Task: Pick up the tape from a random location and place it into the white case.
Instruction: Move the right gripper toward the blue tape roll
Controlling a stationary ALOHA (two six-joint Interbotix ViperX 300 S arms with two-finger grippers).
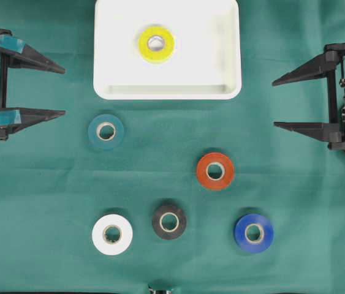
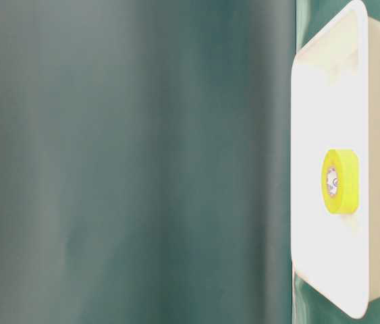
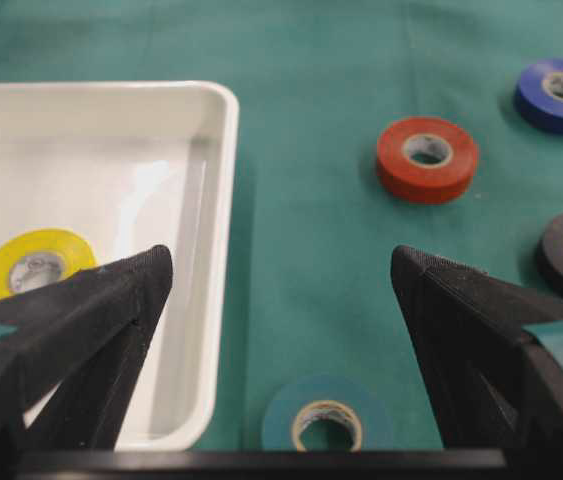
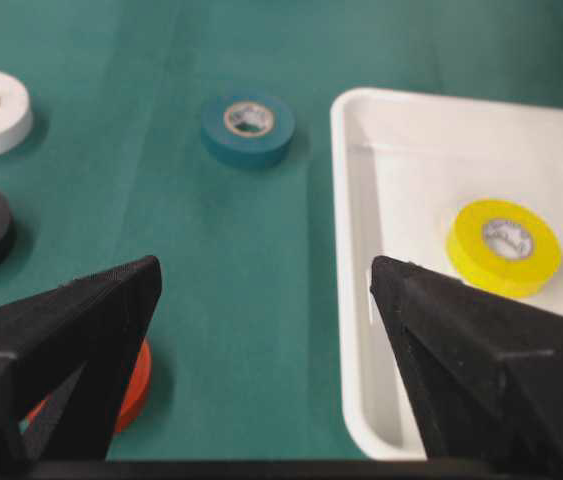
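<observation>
Watching both tools, left tool (image 1: 62,92) and right tool (image 1: 276,103), I see them spread wide, empty; yellow tape (image 1: 156,43) lies inside the white case (image 1: 114,89)

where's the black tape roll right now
In the overhead view the black tape roll lies flat on the green cloth, low and near the middle, between the white roll on its left and the blue roll on its right.
</observation>
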